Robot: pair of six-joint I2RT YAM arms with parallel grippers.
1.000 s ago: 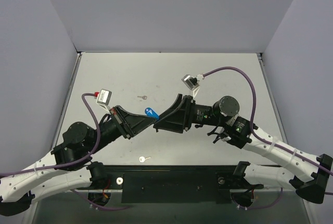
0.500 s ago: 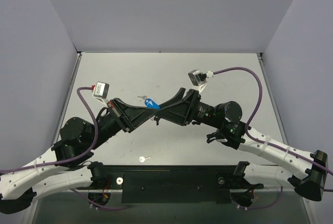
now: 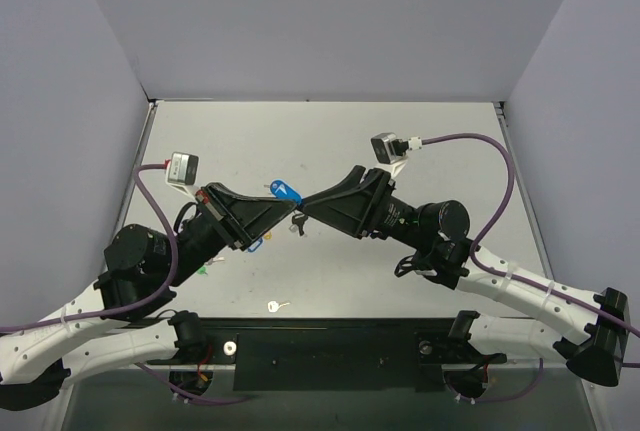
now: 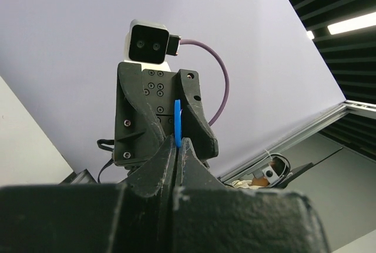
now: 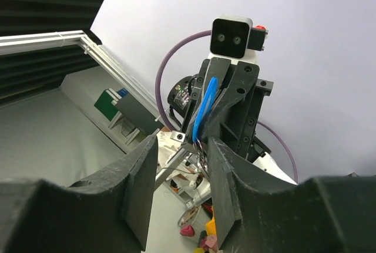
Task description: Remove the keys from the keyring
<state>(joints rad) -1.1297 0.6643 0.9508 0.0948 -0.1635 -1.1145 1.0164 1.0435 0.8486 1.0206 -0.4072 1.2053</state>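
Observation:
My left gripper (image 3: 291, 213) is shut on the bright-blue key tag (image 3: 285, 190) and holds it up above the table. In the left wrist view the tag (image 4: 177, 125) stands edge-on out of the closed jaws. My right gripper (image 3: 304, 208) is open, tip to tip with the left one. In the right wrist view the tag (image 5: 205, 107) and its thin metal ring (image 5: 201, 145) sit just beyond the open fingers (image 5: 141, 171). A small dark piece (image 3: 297, 225) hangs under the tag. I cannot tell whether it is the silver key.
A pale yellowish-headed key (image 3: 278, 305) lies on the table near the front edge. A green tag (image 3: 208, 269) and a small blue piece (image 3: 256, 244) lie under my left arm. Grey walls enclose the table on three sides.
Both grippers have lifted together and shifted toward the back, carrying the blue tag with them. The small key that lay on the table behind them is now mostly hidden by the tag.

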